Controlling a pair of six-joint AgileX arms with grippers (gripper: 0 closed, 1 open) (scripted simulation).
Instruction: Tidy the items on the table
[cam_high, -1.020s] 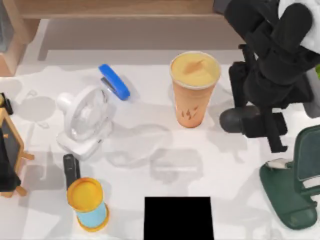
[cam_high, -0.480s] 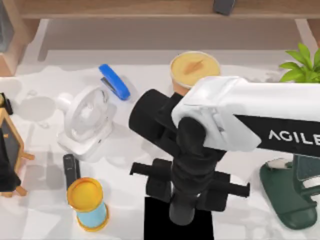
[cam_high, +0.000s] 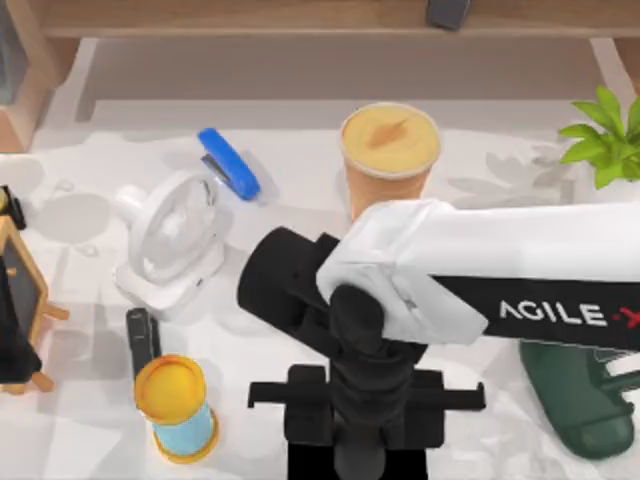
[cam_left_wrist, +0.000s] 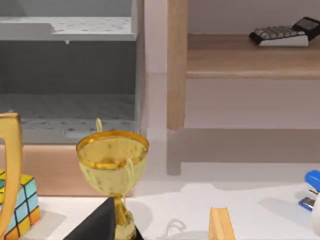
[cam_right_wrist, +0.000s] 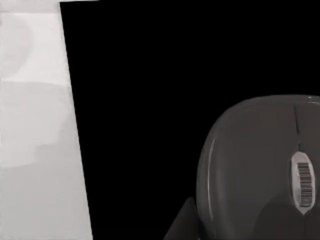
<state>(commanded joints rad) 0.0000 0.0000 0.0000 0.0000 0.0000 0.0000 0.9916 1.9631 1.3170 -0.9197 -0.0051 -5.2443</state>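
Over the desk's (cam_high: 300, 160) near edge, the right arm reached across from the right, its pincer (cam_high: 360, 440) above the black slab (cam_right_wrist: 140, 100). The grey mouse (cam_right_wrist: 260, 170) sat against the slab, close under the wrist; whether the pincer gripped it could not be told. Behind the arm stood the orange cup (cam_high: 388, 150).

table (cam_high: 300, 290) | cup (cam_high: 388, 165) | fan (cam_high: 170, 240) | stapler (cam_high: 228, 163) | black mat (cam_right_wrist: 150, 100) under mouse (cam_right_wrist: 265, 170)
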